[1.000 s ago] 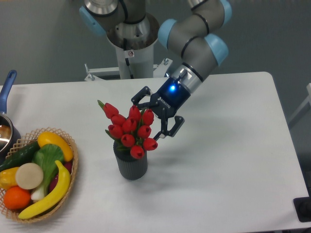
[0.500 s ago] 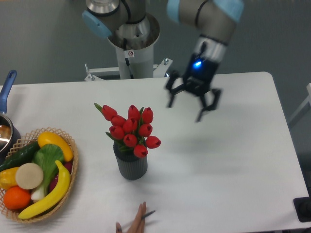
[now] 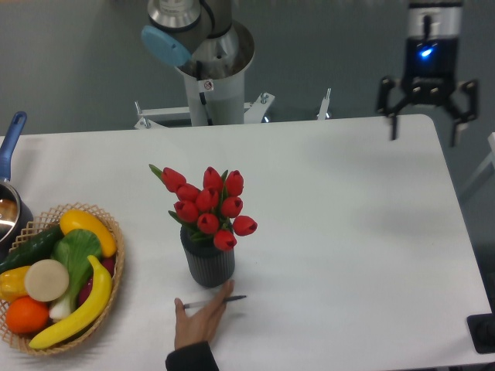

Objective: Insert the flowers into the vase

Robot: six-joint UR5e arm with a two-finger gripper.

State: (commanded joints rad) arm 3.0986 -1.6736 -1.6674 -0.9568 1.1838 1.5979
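The flowers [image 3: 209, 204], a bunch of red tulip buds with green leaves, stand upright in the vase [image 3: 208, 264], a small dark grey ribbed cylinder left of the table's middle. My gripper [image 3: 425, 116] hangs open and empty high over the table's far right corner, far from the vase, its black fingers spread wide and pointing down.
A person's hand [image 3: 198, 321] holding a thin pen reaches in from the front edge, fingertips just below the vase. A wicker basket [image 3: 116, 263] of fruit and vegetables sits at the front left. A blue-handled pot [image 3: 11, 154] stands at the left edge. The robot base [image 3: 209, 69] rises behind the table.
My gripper stayed open and swung up and right to the far right corner. The flowers stayed in the vase. A hand has reached in toward the vase.
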